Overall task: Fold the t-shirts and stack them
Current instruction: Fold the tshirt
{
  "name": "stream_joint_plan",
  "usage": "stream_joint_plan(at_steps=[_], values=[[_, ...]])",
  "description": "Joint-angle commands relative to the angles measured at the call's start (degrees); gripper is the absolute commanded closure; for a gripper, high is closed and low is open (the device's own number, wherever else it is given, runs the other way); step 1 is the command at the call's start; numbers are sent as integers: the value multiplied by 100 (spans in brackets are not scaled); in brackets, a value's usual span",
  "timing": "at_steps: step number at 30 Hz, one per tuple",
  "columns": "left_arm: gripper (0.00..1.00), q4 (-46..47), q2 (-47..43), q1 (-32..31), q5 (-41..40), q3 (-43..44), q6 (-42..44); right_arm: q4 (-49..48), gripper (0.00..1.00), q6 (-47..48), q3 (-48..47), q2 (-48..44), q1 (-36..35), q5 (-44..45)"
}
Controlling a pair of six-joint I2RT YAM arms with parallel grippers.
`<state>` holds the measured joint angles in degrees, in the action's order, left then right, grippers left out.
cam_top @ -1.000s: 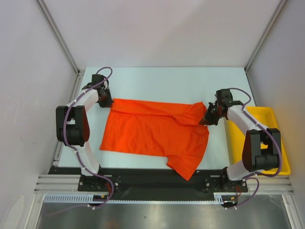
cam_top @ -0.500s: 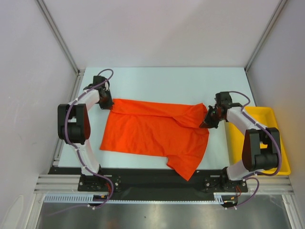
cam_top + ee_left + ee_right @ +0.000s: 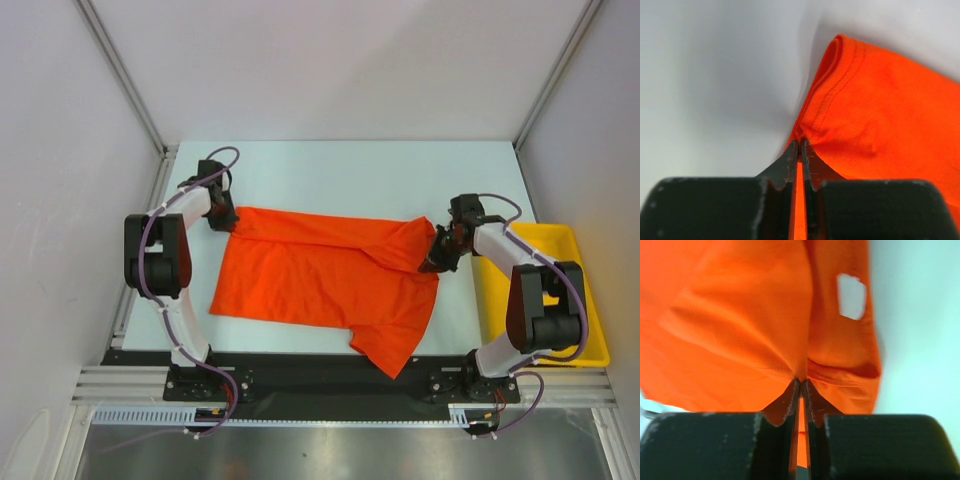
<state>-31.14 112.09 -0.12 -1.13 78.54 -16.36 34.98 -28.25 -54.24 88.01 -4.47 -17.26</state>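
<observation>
One bright orange-red t-shirt [image 3: 325, 275] lies spread across the middle of the white table, with a fold along its far edge and a corner reaching the near edge. My left gripper [image 3: 228, 217] is shut on the shirt's far left corner; the left wrist view shows the jaws [image 3: 800, 144] pinching a hemmed edge of the cloth [image 3: 880, 110]. My right gripper [image 3: 434, 256] is shut on the shirt's bunched far right corner; the right wrist view shows its jaws [image 3: 800, 381] pinching orange cloth [image 3: 745, 325] that hangs in folds.
A yellow plastic tray [image 3: 592, 300] stands at the table's right side, beside the right arm. White walls with metal posts enclose the table on three sides. A black rail [image 3: 300, 375] runs along the near edge.
My right gripper has moved slightly toward the near side with the shirt's right corner. My left gripper has moved down slightly with the left corner.
</observation>
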Motion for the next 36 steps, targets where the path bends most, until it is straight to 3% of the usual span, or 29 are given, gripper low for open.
stream_joint_plan(at_steps=[1, 4, 5, 6, 10, 12, 13, 16, 22, 28, 29, 31, 36], values=[[89, -234, -239, -14, -536, 232, 2, 517, 89, 460, 18, 199, 34, 386], [53, -306, -949, -14, -687, -171, -78, 432, 66, 619, -96, -151, 34, 934], [44, -192, -1161, -14, -531, -268, -43, -57, 46, 645, -157, -352, 43, 969], [40, -148, -1311, -14, -486, -322, 1, -262, 42, 671, -236, -372, 69, 987], [40, 150, -1410, -14, 67, 11, 448, -1027, 36, 803, -833, 197, 166, 838], [42, 406, -920, -14, 1030, 274, 668, -1160, 35, 716, -1392, 976, 201, 672], [53, 285, -656, -14, 1201, 789, 704, -1091, 36, 629, -1588, 1243, 218, 549], [67, 37, 171, -14, 1702, 1390, 521, -879, 42, 531, -2150, 1963, 210, 372], [69, 213, 646, -14, 1907, 1462, 300, -775, 66, 531, -2704, 2509, 236, 319], [73, -85, 919, -14, 1546, 1594, 116, -589, 65, 417, -2742, 2555, 262, 390], [73, -234, 954, -14, 1389, 1698, 98, -554, 76, 382, -2759, 2546, 297, 364], [74, -323, 1025, -14, 1326, 1830, 72, -362, 87, 286, -2741, 2485, 315, 416], [74, -481, 1087, -14, 1203, 1849, 36, -387, 100, 136, -2198, 1801, 403, 390]])
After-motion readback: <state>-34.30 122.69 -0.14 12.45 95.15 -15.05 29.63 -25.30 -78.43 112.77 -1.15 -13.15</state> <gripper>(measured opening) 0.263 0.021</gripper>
